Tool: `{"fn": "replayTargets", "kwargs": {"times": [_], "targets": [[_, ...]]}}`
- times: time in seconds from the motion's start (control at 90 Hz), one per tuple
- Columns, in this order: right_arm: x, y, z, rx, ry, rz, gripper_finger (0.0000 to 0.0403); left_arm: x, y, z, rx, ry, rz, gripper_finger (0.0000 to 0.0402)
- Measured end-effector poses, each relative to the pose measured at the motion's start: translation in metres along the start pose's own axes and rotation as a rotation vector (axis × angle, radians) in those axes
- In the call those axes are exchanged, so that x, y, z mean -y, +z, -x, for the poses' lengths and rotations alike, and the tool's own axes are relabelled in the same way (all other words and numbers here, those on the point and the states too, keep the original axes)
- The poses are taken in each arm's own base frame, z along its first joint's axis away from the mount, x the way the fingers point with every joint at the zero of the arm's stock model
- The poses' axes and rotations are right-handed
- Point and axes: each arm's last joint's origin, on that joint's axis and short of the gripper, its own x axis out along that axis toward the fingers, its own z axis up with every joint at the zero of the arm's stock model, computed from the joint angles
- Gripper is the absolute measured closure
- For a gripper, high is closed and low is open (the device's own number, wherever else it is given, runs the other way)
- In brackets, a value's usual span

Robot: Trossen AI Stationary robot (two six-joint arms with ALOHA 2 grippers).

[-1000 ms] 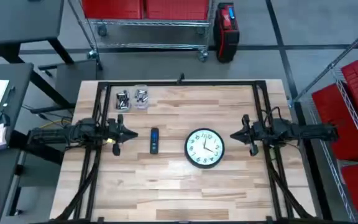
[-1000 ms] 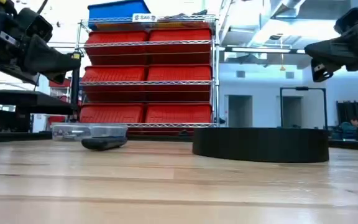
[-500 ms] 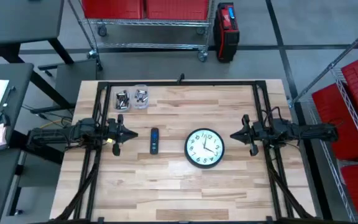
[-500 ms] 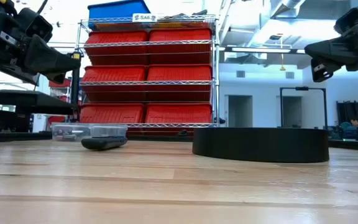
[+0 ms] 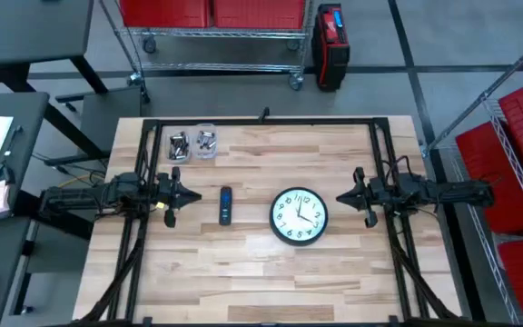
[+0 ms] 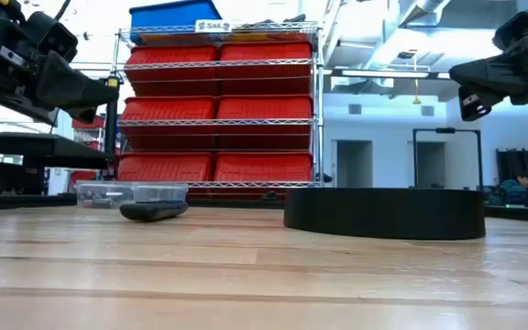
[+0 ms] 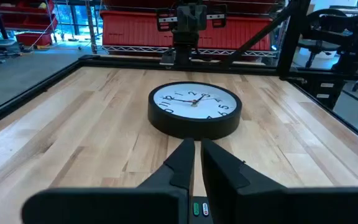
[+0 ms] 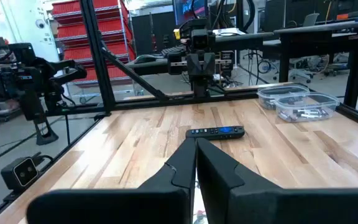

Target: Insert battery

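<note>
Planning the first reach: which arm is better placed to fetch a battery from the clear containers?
Probably left. The left gripper hovers nearer the battery containers and the remote; the right gripper waits beyond the clock.

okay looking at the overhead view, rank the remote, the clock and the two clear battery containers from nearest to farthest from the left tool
From the left tool:
1. Remote, just past its tip, toward the table's middle.
2. Clear battery containers, at the table's far edge, off to the side of the tool.
3. Clock, beyond the remote, nearer the right tool.

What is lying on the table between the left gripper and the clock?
The remote lies between the left gripper and the clock, clearest in the high view.
</note>
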Motion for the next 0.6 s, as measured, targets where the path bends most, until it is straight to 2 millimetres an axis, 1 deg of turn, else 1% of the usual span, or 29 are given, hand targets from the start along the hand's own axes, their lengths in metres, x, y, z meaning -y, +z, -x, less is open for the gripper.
{"fn": "replayTargets", "kwargs": {"times": [0.278,0.489,0.6], "targets": [[0.000,0.000,0.000,-0.001,0.000,0.000,0.0396,0.000,0.000,0.000,0.000,0.000,0.020,0.0391],[0.000,0.000,0.000,0.000,0.000,0.000,0.0396,0.000,0.001,0.000,0.010,-0.007,0.277,0.0391],[0.000,0.000,0.000,0.000,0.000,0.000,0.0396,0.000,0.011,0.001,0.116,-0.017,0.492,0.0391]]}}
